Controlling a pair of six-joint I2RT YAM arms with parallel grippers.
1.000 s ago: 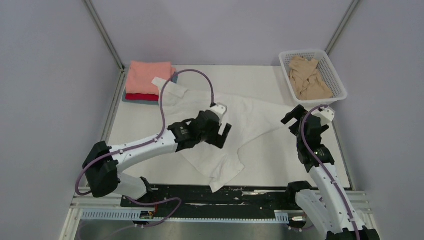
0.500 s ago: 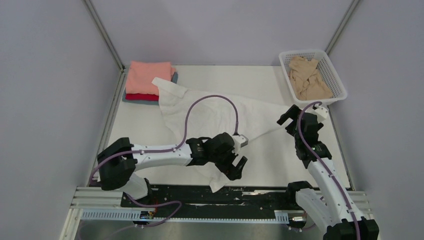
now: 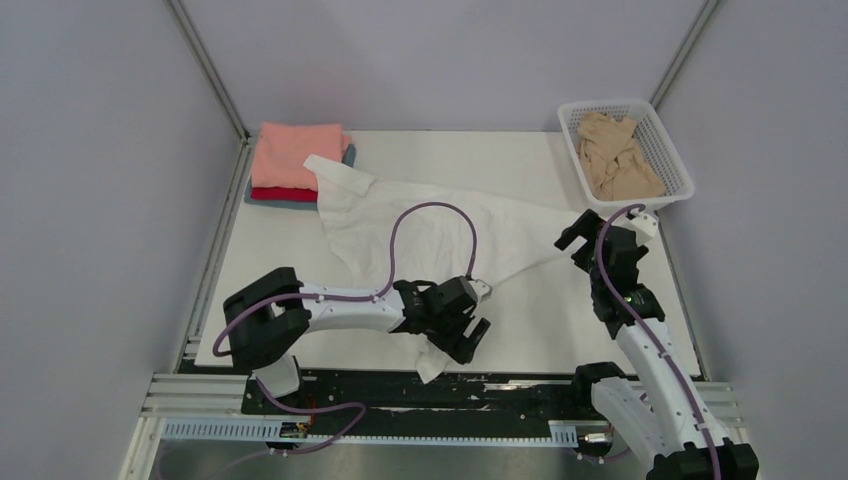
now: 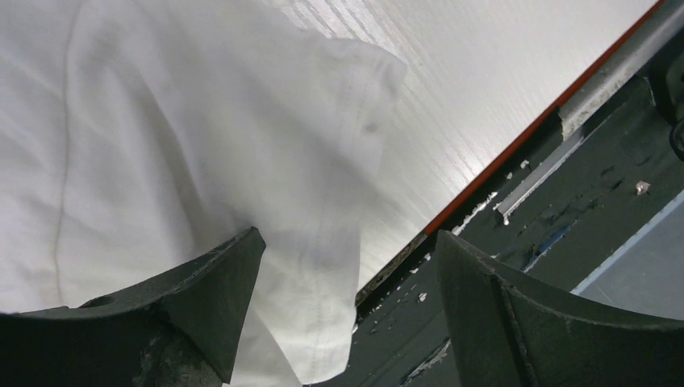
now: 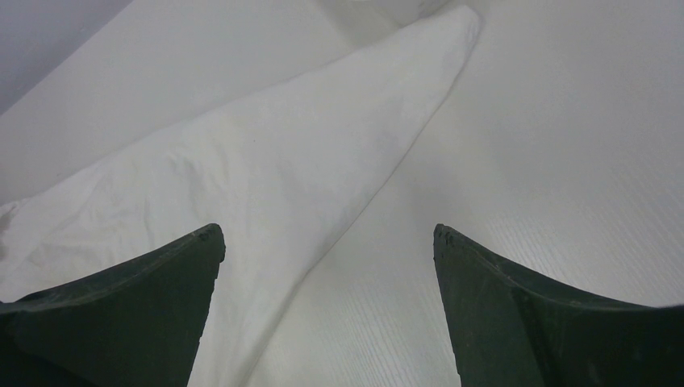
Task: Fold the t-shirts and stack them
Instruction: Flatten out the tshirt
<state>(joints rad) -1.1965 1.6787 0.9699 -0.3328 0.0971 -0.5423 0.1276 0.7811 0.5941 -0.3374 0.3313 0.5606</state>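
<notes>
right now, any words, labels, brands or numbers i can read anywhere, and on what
No text can be read in any view.
White shirt: plain, no print or tag lettering shows.
Folded shirts: plain.
Basket: no label shows.
Left gripper and right gripper: dark fingers, no markings show.

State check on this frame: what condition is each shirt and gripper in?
white t-shirt: unfolded, rumpled, near corner past the edge
salmon-pink t-shirt: folded, atop the red t-shirt
beige t-shirt: crumpled in the basket
left gripper: open, over the white t-shirt's near corner
right gripper: open, over its right tip
</notes>
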